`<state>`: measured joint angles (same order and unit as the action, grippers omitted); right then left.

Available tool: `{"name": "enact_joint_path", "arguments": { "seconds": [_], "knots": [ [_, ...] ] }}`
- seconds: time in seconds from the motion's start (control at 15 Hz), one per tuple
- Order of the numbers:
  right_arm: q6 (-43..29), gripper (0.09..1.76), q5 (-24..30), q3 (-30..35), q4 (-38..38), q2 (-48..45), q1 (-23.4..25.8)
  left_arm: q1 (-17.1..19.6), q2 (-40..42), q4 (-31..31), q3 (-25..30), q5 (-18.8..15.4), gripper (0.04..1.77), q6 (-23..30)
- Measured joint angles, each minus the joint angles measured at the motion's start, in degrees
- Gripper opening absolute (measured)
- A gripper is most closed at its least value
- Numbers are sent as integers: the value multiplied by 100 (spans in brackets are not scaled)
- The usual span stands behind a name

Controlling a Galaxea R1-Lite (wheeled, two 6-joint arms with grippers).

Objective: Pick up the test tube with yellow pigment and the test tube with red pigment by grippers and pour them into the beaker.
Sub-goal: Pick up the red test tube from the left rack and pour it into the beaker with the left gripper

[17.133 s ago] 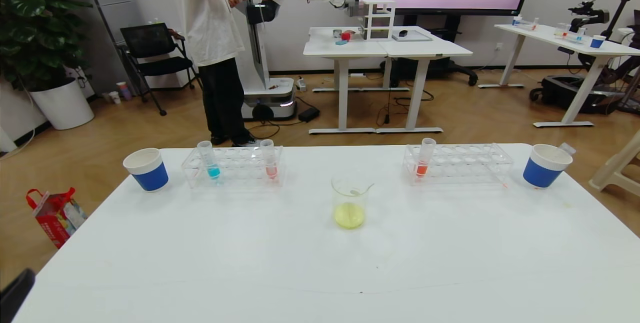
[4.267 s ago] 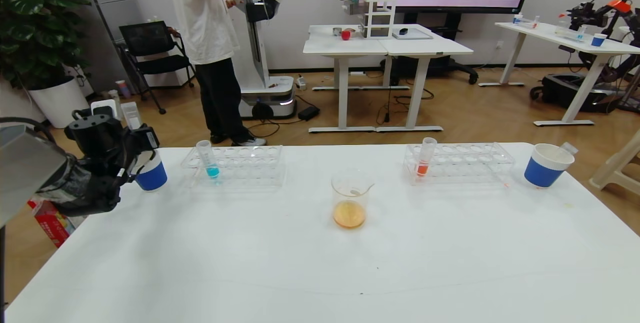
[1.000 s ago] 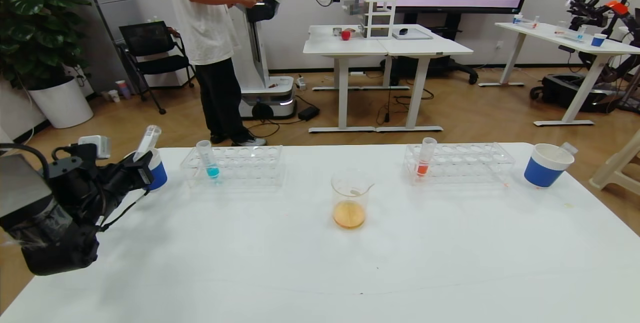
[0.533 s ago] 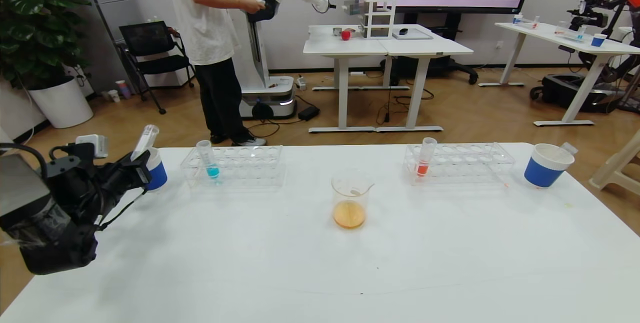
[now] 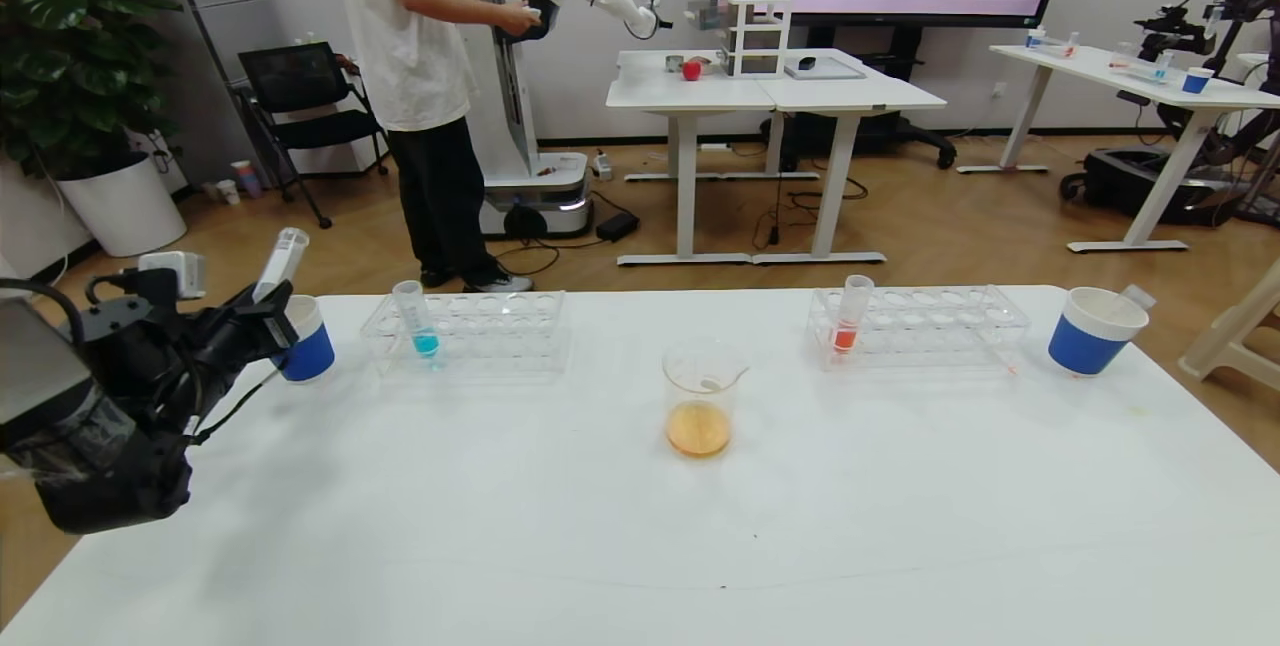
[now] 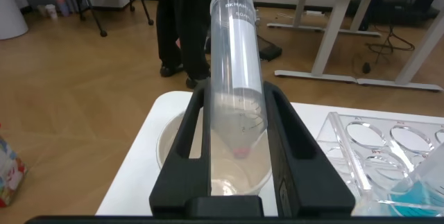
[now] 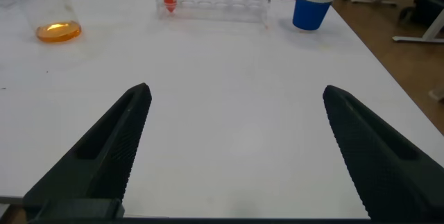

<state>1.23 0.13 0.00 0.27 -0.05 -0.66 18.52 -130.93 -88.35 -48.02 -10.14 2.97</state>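
My left gripper (image 5: pixel 270 321) is shut on the test tube with red pigment (image 5: pixel 280 261), a clear tube held tilted, mouth up. In the left wrist view the tube (image 6: pixel 237 78) sits between the black fingers (image 6: pixel 191 134) with only a red trace at its tip, hanging over the open left paper cup (image 6: pixel 173 141). The beaker (image 5: pixel 700 396) stands mid-table with orange liquid at its bottom. My right gripper (image 7: pixel 237 91) is open and empty over bare table near the front right; it is out of the head view. The test tube with yellow pigment is in the right cup.
A clear rack (image 5: pixel 480 331) at back left holds a blue-liquid tube (image 5: pixel 418 318). Another rack (image 5: pixel 930 326) at back right holds an orange-red tube (image 5: pixel 850 311). Blue-and-white cups stand at far left (image 5: pixel 310 351) and far right (image 5: pixel 1090 331); a clear tube end pokes from the right one.
My left gripper, still gripping the tube, has come down and drifted left above the left cup. Beaker, racks and right gripper have not moved.
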Motion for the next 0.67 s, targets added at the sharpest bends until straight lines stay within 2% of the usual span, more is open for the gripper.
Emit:
{"name": "enact_joint_path", "arguments": {
  "seconds": [0.67],
  "knots": [
    [2, 173, 0, 0, 0, 0, 2, -46, -380, 0, -173, 1, 50, -41]
  ]
}}
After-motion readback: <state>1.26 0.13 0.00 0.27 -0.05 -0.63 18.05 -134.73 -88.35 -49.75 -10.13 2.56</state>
